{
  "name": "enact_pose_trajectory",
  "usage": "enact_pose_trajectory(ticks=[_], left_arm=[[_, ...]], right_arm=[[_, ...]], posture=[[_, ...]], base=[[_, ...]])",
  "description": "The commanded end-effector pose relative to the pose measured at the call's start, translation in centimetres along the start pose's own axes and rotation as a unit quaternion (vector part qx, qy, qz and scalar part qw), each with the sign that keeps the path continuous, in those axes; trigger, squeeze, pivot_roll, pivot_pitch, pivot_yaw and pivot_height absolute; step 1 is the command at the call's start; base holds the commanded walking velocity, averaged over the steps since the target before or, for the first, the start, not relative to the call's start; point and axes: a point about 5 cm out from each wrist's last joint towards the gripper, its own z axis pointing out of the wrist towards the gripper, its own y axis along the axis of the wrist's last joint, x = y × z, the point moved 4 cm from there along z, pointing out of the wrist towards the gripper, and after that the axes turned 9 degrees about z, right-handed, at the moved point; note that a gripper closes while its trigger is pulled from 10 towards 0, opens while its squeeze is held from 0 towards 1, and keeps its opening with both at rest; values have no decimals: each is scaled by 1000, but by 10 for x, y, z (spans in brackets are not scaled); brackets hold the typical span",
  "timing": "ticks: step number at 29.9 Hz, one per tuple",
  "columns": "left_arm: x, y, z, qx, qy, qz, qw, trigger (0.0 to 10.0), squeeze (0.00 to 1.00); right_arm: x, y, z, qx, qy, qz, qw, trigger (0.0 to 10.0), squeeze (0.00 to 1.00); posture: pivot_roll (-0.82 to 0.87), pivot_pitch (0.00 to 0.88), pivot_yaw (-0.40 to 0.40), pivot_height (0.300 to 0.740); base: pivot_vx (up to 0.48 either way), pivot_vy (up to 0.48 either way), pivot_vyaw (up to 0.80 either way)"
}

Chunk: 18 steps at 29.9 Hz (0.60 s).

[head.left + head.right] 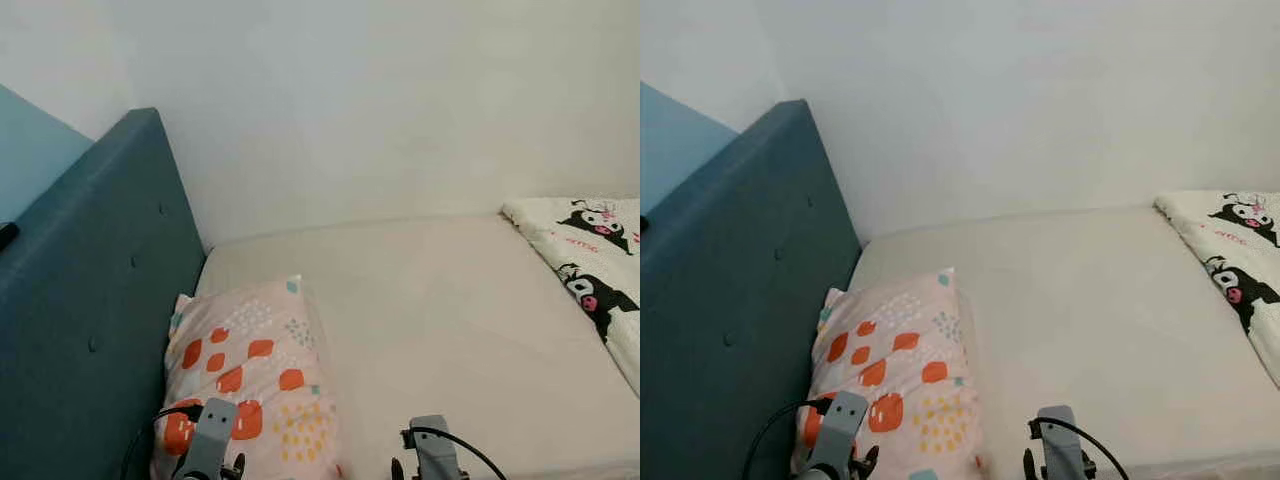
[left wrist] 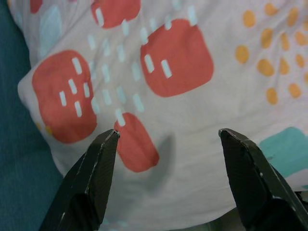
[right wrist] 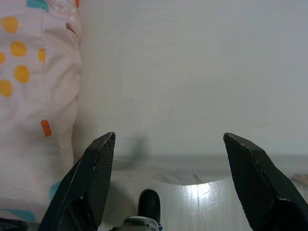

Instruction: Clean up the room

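Both pincers gape wide; the left pincer hovers over the soft, light pillow beside the headboard; pinch its corner. The right pincer hangs over the mattress.

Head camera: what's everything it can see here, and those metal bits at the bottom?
Pillow: one, pink with orange and yellow spots, at the bed's head end, beside the headboard.
Headboard: one, blue-grey, buttoned, left.
Mattress: one, cream, bare, against the wall.
Blanket: one, white with black cartoon figures, far right.
Wall: white, behind.
Left gripper: open, over the pillow.
Right gripper: open, over the mattress edge.
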Motion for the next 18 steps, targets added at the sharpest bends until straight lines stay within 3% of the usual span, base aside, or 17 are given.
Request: enact_pose_trajectory(ticks=[1, 16, 18], left_arm=[[1, 3, 0, -12, -5, 9, 1000, 10000, 0], [5, 13, 0, -44, 4, -4, 999, 10000, 0], [5, 14, -1, -50, 5, -6, 999, 10000, 0]], right_arm=[[7, 3, 1, -9, 13, 8, 1000, 10000, 0], [11, 22, 4, -45, 22, 19, 999, 10000, 0], [11, 22, 4, -48, 22, 21, 998, 10000, 0]], posture=[[-17, 0, 47, 740], [-17, 6, 41, 740], [-15, 11, 44, 740]], base=[[0, 0, 0], [0, 0, 0], [0, -394, 0]])
